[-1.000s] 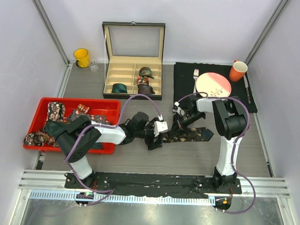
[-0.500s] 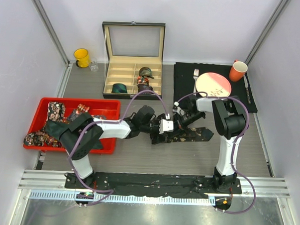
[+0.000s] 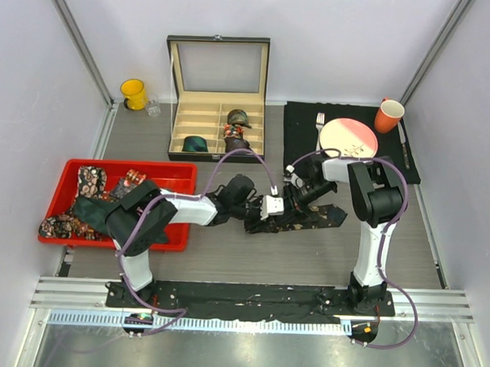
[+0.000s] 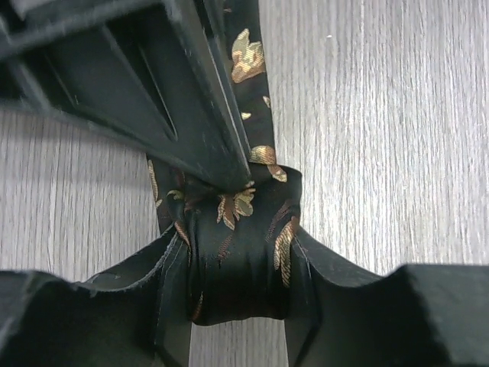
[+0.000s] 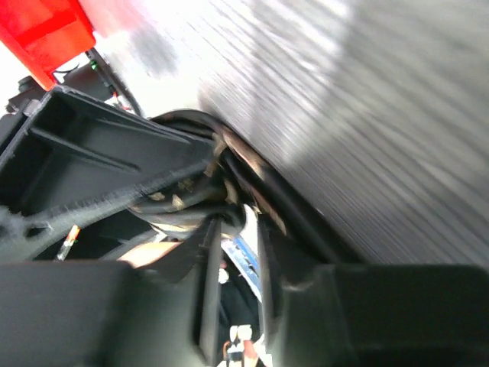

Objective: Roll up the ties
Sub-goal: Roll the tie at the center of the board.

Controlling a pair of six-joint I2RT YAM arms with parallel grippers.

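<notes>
**A:** What is different from a second ago?

**B:** The left claw (image 4: 241,294) moves in from the left and closes on the rolled end of the tie (image 4: 244,222). In the picture from a second ago it hangs wide apart, just short of that end. Now its two fingers press the small coil from either side.

**A:** And the right claw?

**B:** The right claw (image 5: 235,229) sits just beside it, at the same coil. Its own view is blurred and shows only a narrow gap between the fingers. I cannot tell whether it grips the cloth or is letting go.

**A:** Where does the tie lie?

**B:** It lies on the wood-grain table (image 3: 225,256), near the middle, between the two arms. It is dark with a pale leaf print. The coil is at its left end. The rest runs flat to the right, toward the black mat (image 3: 300,125).

**A:** What does that mean for the job?

**B:** It looks like a change of grip, with the left claw taking over the coil. The roll is only just begun, and most of the strip is still flat. More ties wait in the red tray (image 3: 176,174). A few rolled ones sit in the open box (image 3: 219,43).
</notes>
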